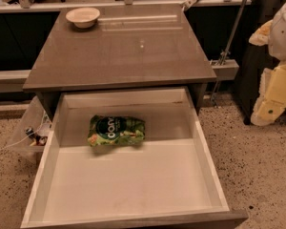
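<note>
Green chip bag [116, 130] lies flat in the open drawer [207, 166], near its back, just below the tabletop [119, 51] edge. Tool [275, 92] off to the right, well apart; grip open. Risk: slick bag slipping, arm striking tabletop overhang.

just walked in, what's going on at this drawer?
The drawer under the grey counter stands wide open. A green chip bag lies on its side inside, toward the back. The robot's gripper is at the right edge of the view, out beside the counter and over the floor, touching neither drawer nor bag. A pale bowl sits on the counter's far left corner.
</note>
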### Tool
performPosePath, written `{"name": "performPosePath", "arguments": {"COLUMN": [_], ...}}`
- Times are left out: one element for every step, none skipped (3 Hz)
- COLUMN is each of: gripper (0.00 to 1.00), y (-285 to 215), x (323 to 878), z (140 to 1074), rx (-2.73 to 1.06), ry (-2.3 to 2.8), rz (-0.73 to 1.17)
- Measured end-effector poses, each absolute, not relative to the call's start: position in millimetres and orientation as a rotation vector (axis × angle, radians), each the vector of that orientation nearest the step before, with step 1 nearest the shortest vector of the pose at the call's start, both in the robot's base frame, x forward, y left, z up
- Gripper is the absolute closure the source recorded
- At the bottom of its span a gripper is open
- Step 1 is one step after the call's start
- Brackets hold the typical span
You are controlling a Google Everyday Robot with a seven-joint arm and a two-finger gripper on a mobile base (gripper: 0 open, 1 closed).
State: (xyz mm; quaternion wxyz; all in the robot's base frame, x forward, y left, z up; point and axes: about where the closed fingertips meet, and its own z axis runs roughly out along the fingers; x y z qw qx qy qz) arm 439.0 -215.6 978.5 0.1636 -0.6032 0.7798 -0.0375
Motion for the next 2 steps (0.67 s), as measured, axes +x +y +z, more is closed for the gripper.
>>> {"name": "performPosePath", "arguments": {"gripper": [0.00, 0.00], "y": [-215.5, -211.0], "x": [439.0, 443.7], "z": [978.5, 977.4], "rx": [-1.720, -1.732], "ry": [2.223, 2.179], "rz": [-0.107, -0.070]}}
